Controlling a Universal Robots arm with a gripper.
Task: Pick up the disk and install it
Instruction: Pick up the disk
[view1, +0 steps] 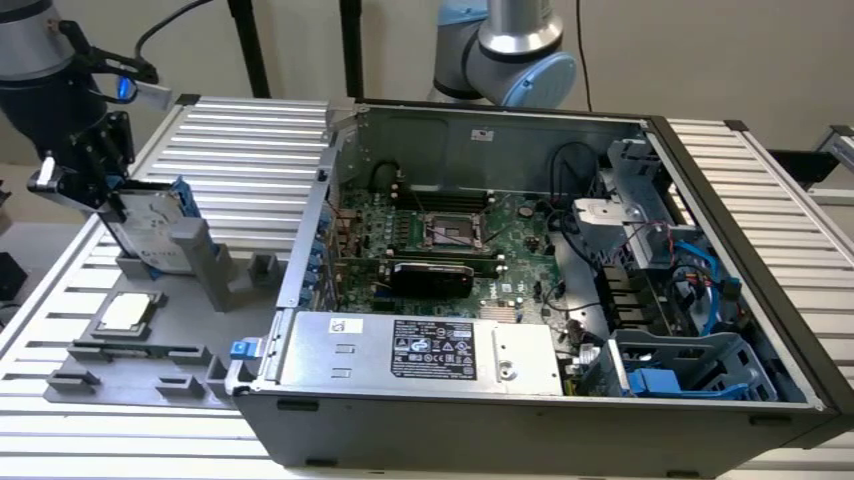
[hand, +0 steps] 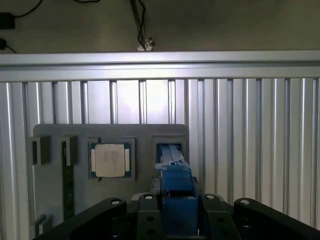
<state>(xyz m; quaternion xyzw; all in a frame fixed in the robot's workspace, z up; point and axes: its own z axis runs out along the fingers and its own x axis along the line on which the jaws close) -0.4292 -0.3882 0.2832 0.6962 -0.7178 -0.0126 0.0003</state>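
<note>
Jaws are shut on the disk (view1: 150, 225) (hand: 177, 197), gripping its blue carrier from both sides and holding it upright on edge. It stands at the exterior view's left, with its lower end at the slot of a grey holder (view1: 203, 262) on the grey fixture plate (view1: 134, 365); whether it has cleared the slot cannot be told. A square silver chip (view1: 124, 312) (hand: 110, 160) lies just beside the holder. The open computer case (view1: 441, 440) sits on the ribbed tabletop (view1: 254, 140), well apart from the disk, with a blue cage (view1: 694, 365) in its near corner.
</note>
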